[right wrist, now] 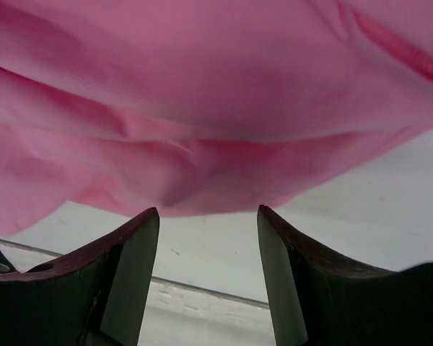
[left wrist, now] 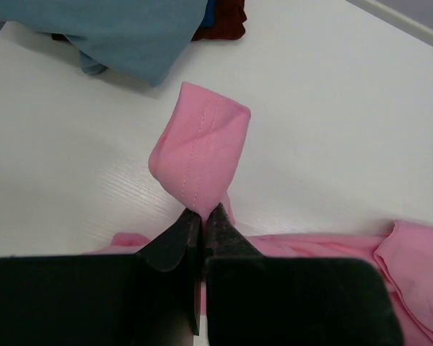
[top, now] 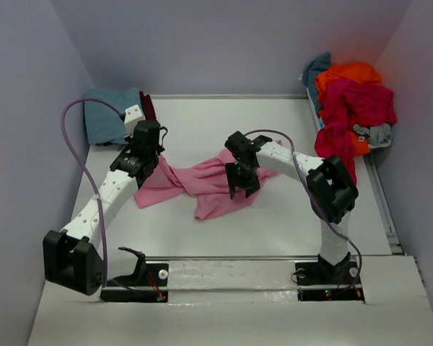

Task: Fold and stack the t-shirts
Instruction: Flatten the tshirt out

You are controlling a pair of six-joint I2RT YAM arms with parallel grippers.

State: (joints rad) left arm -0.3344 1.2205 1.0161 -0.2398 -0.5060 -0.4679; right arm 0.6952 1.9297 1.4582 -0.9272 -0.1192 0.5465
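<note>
Pink t-shirt is lying crumpled and unfolded in the middle of the counter. Its long axis is running left to right, tilted a little. The left end is sitting under the left gripper, and the right end is reaching slightly farther back, past the right gripper. The cloth is twisting into a narrow waist between the two grippers, and one wide flap is spreading toward the near edge. Cannot tell which end is the collar and which the hem.

Left gripper is pressing its fingers tight together on an edge of the pink t-shirt. In the left wrist view a small folded loop of cloth is sticking out beyond the fingertips, pointing toward the far left corner, with a double row of stitching running along it.

Right gripper is hanging over the right half of the pink t-shirt with its fingers spread apart. In the right wrist view pink cloth is filling the frame just beyond the fingertips, with nothing sitting between them. Cannot tell whether the tips are touching the cloth.

Blue t-shirt is sitting folded in the far left corner, well apart from the pink one, with dark red cloth peeking out at its right side.

Pile of t-shirts is heaping at the far right edge. An orange t-shirt is lying under a magenta t-shirt that is draping down the front, a teal t-shirt is showing at the back and a grey t-shirt at the right.
</note>
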